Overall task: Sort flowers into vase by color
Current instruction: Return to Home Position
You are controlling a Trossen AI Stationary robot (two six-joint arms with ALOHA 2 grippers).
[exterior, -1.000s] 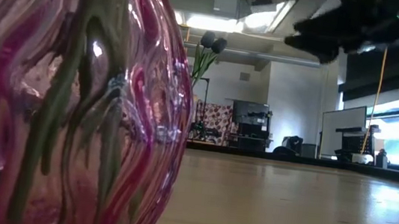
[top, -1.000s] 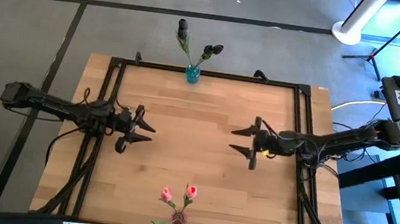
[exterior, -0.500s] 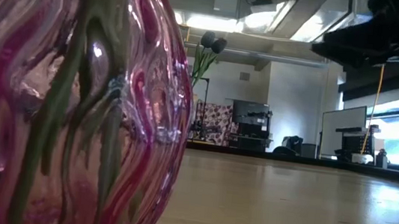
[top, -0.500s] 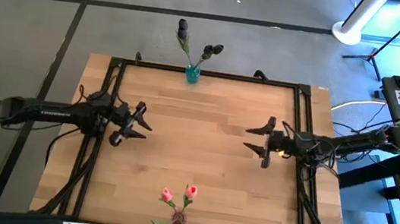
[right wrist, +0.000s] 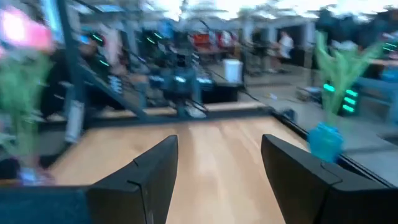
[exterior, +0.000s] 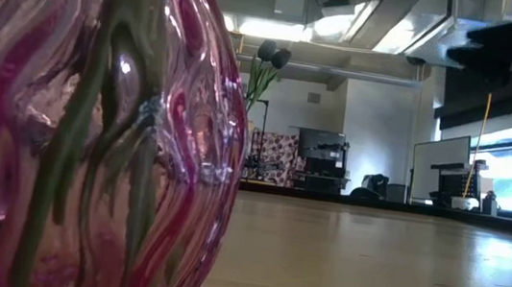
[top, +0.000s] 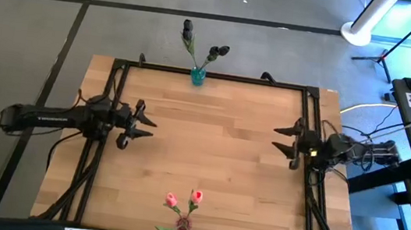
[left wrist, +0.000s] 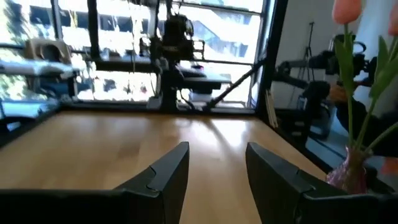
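Flowers sorted: dark heads far worktop edge, pink heads near edge. Left hand, right hand part open, empty; homing step, retreat only.

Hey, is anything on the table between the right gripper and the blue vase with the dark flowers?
Nothing visible. The open right gripper is at the right of the tabletop, the blue vase at its far edge; only bare wood lies between. The left gripper waits at the left.
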